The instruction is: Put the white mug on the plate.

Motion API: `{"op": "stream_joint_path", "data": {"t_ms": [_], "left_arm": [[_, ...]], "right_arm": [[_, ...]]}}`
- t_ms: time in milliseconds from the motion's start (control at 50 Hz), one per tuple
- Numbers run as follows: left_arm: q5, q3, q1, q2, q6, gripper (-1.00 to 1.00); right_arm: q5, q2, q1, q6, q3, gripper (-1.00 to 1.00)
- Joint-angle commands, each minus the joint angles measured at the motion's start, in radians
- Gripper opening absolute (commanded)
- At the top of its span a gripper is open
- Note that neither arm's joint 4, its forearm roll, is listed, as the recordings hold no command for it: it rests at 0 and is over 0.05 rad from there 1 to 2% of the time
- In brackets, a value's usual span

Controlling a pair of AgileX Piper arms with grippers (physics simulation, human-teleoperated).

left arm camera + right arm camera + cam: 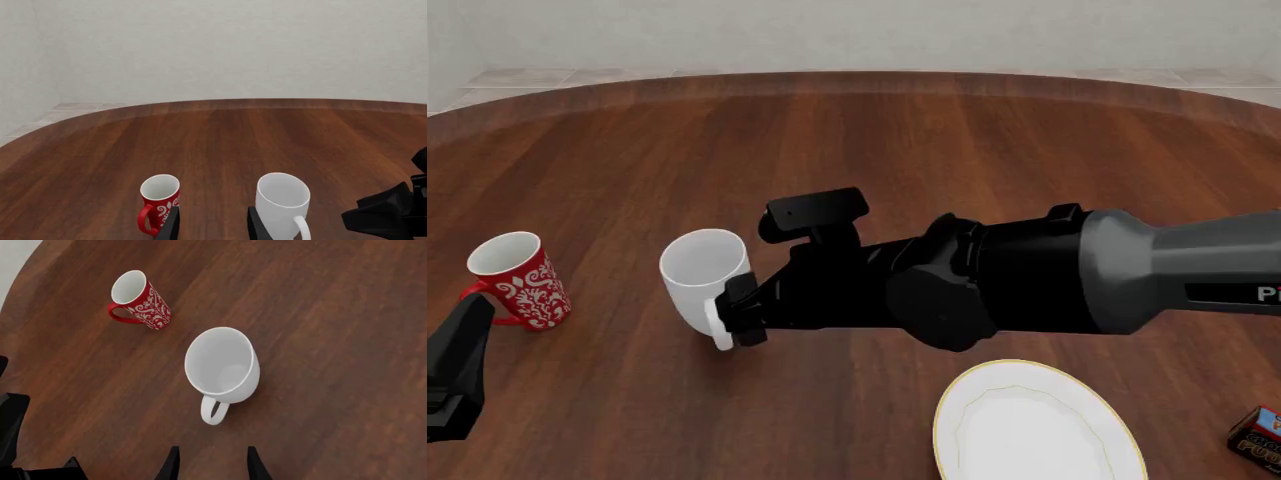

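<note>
The white mug [705, 268] stands upright on the table at centre left, its handle turned toward the near edge. My right gripper [742, 314] reaches across from the right and hovers just short of that handle. In the right wrist view the white mug [223, 365] lies ahead of the right gripper [212, 467], whose fingers are open with only table between them. The plate [1034, 428], white with a gold rim, lies at the near right under the right arm. My left gripper [212, 227] is open and low at the near left, with the red mug nearer to it than the white one.
A smaller red mug [518, 282] with a white pattern stands upright at the far left, close to the left gripper [454, 372]. It also shows as the red mug [140, 300] and the red mug [160, 200]. A small dark box [1262, 440] sits at the near right corner.
</note>
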Motion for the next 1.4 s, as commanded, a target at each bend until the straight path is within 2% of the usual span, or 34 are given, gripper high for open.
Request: {"op": "stream_joint_path", "data": {"t_ms": [20, 880, 1400], "left_arm": [[0.000, 0.000, 0.000, 0.000, 0.000, 1.00], [0.000, 0.000, 0.000, 0.000, 0.000, 1.00], [0.000, 0.000, 0.000, 0.000, 0.000, 1.00]], "right_arm": [[-0.006, 0.037, -0.002, -0.005, -0.025, 1.00], [-0.042, 0.172, 0.011, 0.010, -0.095, 1.00], [-0.067, 0.231, 0.022, 0.045, -0.132, 1.00]]}}
